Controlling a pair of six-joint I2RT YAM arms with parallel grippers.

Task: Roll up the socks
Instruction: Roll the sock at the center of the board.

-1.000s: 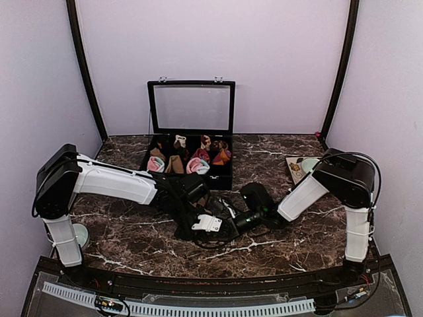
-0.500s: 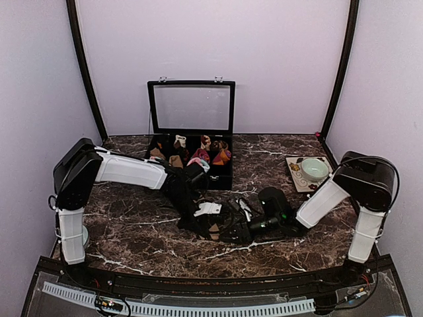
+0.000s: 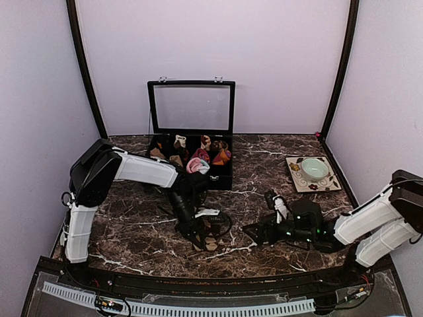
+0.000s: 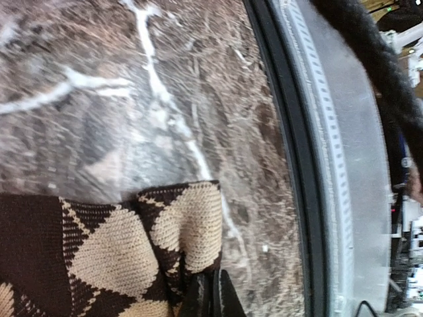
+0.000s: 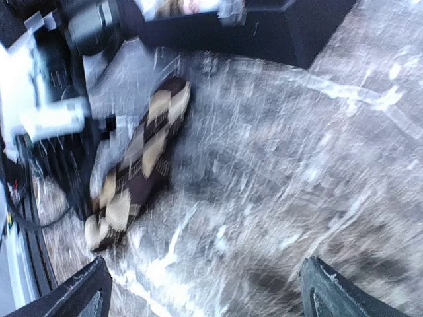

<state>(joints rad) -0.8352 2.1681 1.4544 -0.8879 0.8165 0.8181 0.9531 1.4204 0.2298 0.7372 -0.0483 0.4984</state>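
The brown-and-beige diamond sock point(image 4: 119, 251) lies on the marble table point(image 3: 132, 246), near of the open black box point(image 3: 222, 179). The left gripper point(image 4: 210, 282) is closed tight, pinching the sock's edge. The right gripper point(image 5: 203, 277), off to the sock's right and clear of it, gapes wide and holds nothing.

2 arms, white link shells and black joint housings. The left arm point(image 3: 142, 170) trails black cables point(image 3: 227, 223); the right arm point(image 3: 367, 218) shows green lights point(image 3: 316, 232) behind its black right pincer point(image 5: 203, 277).
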